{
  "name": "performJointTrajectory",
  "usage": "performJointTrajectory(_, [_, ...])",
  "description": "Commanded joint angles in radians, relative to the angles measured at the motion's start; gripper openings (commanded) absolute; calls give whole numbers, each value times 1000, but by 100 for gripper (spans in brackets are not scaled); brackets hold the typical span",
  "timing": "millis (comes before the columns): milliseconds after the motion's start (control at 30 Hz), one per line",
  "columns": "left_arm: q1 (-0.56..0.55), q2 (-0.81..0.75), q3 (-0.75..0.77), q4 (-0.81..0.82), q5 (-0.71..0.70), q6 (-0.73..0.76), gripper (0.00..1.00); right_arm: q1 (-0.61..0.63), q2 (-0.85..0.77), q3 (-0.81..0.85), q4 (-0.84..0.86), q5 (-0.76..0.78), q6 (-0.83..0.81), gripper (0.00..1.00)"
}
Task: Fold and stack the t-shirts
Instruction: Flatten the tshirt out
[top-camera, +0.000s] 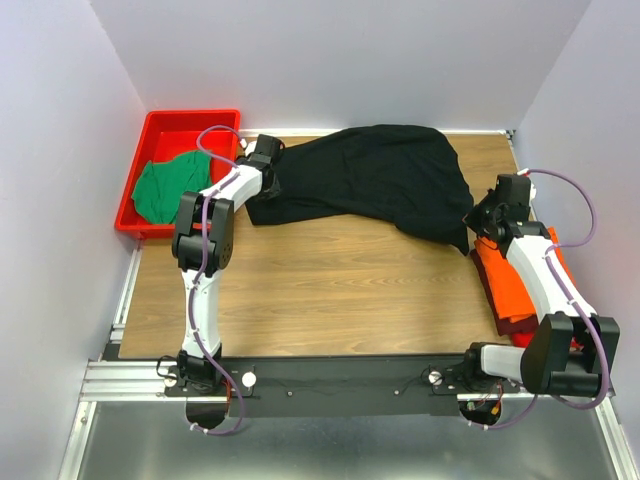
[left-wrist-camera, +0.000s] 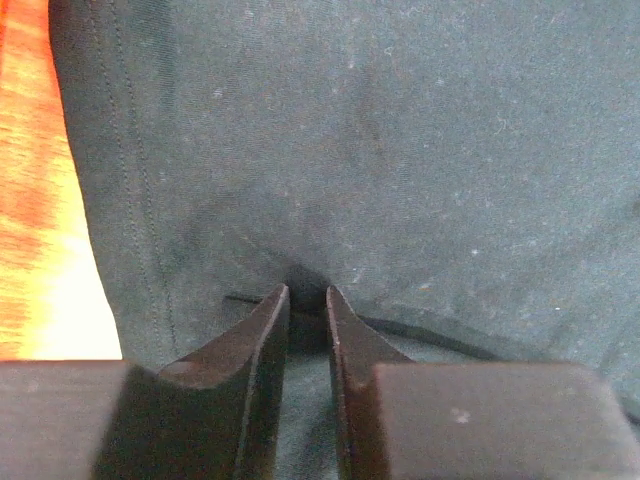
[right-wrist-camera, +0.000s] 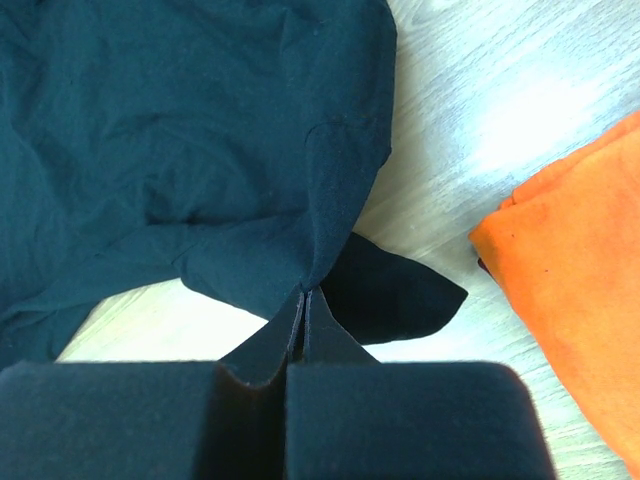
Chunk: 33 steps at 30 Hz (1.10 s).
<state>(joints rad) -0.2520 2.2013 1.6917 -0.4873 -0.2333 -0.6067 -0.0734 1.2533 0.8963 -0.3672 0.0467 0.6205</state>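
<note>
- The table (top-camera: 330, 290) holds the black shirt (top-camera: 370, 175), which lies crumpled along the far edge, from left to right.
- The orange shirt (top-camera: 500, 290) sits folded by the right edge.
- The green shirt (top-camera: 165, 190) is bunched up in the red tray (top-camera: 170, 130), past the far left corner.
- My left gripper (left-wrist-camera: 307, 292) is nearly closed, pinching the black shirt's left side.
- My right gripper (right-wrist-camera: 303, 293) is closed tight on the shirt's right end.
- I think I should lift both ends together, pull them gently apart, and lay the shirt flat before folding. If one side slips, it will wrinkle.
</note>
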Motion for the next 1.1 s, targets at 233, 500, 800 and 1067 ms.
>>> performJointTrajectory(233, [-7, -63, -7, 26, 48, 25, 0, -8, 9, -10, 16, -24, 4, 0])
performJointTrajectory(500, [-7, -173, -15, 12, 41, 48, 0, -6, 8, -10, 16, -22, 5, 1])
performJointTrajectory(800, [-6, -166, -63, 16, 51, 62, 18, -6, 20, -8, 24, -38, 10, 1])
performJointTrajectory(1067, [-7, -49, -41, 21, 77, 45, 35, -8, 23, -7, 30, -41, 7, 1])
